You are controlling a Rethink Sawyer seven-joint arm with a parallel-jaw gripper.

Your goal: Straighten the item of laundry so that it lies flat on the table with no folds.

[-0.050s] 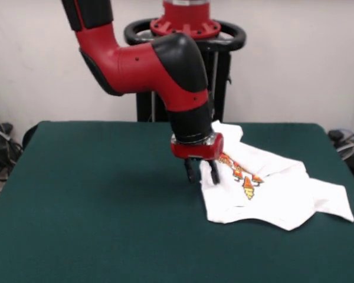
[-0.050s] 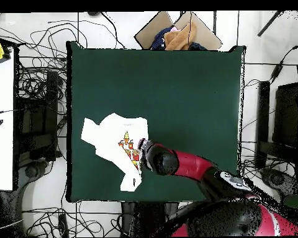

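1 arm, 1 crumpled shirt, and several ways this could slip.

From the front, the item of laundry (image 1: 271, 186) lies bunched on the table (image 1: 94, 200), to the right of centre in this view, with a sleeve or corner trailing off toward the right edge. Ridges and overlapped layers run through its middle, and the orange and red print shows only in part, so folds remain. The gripper (image 1: 202, 171) hangs at the shirt's left edge, its 2 dark fingers (image 1: 192, 171) pointing down with the gap between them fully open. Whether they touch the cloth's edge or hang clear of it, I cannot tell. If only 1 layer sits between them, a pull would likely drag the whole heap sideways rather than open it. If they grip 2 layers, the fold would probably travel along with the tug.

From overhead, the shirt (image 2: 111, 145) sits toward 1 side of the green top (image 2: 189, 93), fairly near that side's edge, with a narrow tail of cloth reaching toward the edge where the robot stands. The gripper (image 2: 143, 149) is at the shirt's inner border, by the print. A drag outward could carry cloth off the table; a drag inward looks safer. A box of cloth shows at the far edge, well apart from the work.
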